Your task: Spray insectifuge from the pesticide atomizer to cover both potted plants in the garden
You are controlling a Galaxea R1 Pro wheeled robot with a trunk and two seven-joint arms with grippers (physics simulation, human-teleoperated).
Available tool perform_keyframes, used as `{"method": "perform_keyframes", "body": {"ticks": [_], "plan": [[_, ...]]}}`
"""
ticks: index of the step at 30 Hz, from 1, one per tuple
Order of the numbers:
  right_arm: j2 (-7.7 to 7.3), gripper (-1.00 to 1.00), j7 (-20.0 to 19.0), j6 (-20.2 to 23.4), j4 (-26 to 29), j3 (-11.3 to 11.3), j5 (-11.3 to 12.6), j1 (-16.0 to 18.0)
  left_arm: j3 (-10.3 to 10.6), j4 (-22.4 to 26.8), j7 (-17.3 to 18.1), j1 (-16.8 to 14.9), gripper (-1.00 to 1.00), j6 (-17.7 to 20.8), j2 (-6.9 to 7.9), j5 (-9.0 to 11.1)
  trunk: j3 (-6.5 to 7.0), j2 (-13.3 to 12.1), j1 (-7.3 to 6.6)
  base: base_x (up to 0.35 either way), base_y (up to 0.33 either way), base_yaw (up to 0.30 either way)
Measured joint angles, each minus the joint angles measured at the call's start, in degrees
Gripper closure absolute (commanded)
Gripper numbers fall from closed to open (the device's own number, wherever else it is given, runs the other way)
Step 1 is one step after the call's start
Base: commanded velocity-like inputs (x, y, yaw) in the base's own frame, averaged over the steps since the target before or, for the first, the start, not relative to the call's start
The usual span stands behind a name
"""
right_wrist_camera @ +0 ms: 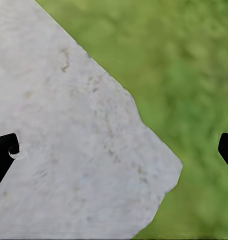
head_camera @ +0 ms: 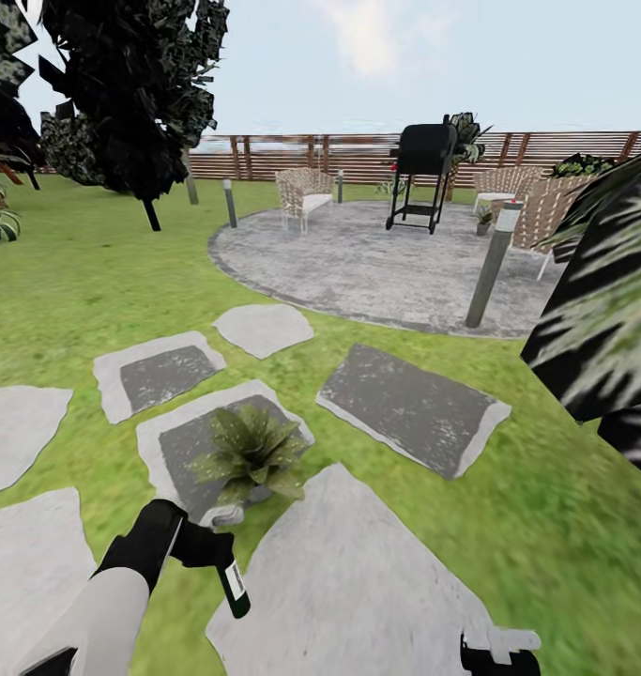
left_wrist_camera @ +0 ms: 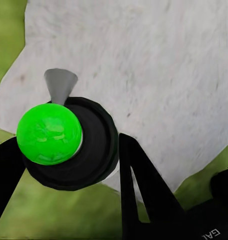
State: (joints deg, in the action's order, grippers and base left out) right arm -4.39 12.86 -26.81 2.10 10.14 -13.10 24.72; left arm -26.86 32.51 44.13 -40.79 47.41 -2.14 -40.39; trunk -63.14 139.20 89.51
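Note:
My left gripper (head_camera: 206, 548) is shut on the pesticide atomizer (head_camera: 234, 587), a slim dark-green bottle with a white label. Its black spray head points at a potted plant (head_camera: 250, 455), a low green rosette standing on a stepping stone (head_camera: 170, 439) just ahead. In the left wrist view the atomizer's green dot (left_wrist_camera: 48, 134) and grey nozzle (left_wrist_camera: 59, 85) sit between the black fingers (left_wrist_camera: 144, 185). A second potted plant (head_camera: 483, 220) stands far off on the round stone patio (head_camera: 358, 268). My right gripper (head_camera: 498, 652) (right_wrist_camera: 116, 152) is open over a pale stone, holding nothing.
A grey bollard lamp (head_camera: 492, 268) stands at the patio's edge, with a black grill (head_camera: 421, 169) and wicker chairs (head_camera: 303, 192) behind it. Dark palm fronds (head_camera: 602, 310) crowd the right side. A dark tree (head_camera: 142, 94) rises at the left. The wooden fence (head_camera: 282, 155) bounds the lawn.

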Motion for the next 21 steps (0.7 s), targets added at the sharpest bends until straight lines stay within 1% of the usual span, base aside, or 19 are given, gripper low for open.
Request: {"method": "perform_keyframes", "body": {"ticks": [7,17,21], "plan": [[0.0,-1.0,-0.01,0.0,0.0,0.0,0.0,0.0,-0.09,0.02,0.0,-0.01,1.0,-0.06,0.15,-0.07,0.0,0.0,0.0,-0.265,0.212,0.0],[-0.14,-1.0,-0.01,-0.07,0.0,0.01,-0.07,0.0,-0.09,0.11,0.0,-0.03,1.0,-0.05,0.41,-0.09,0.0,0.0,0.0,-0.195,0.274,0.0],[-0.47,-1.0,-0.11,-0.09,0.0,0.01,-0.08,-0.03,-0.09,0.14,0.12,0.04,1.0,-0.09,0.7,-0.17,0.0,0.0,0.0,-0.247,0.236,0.0]]}}
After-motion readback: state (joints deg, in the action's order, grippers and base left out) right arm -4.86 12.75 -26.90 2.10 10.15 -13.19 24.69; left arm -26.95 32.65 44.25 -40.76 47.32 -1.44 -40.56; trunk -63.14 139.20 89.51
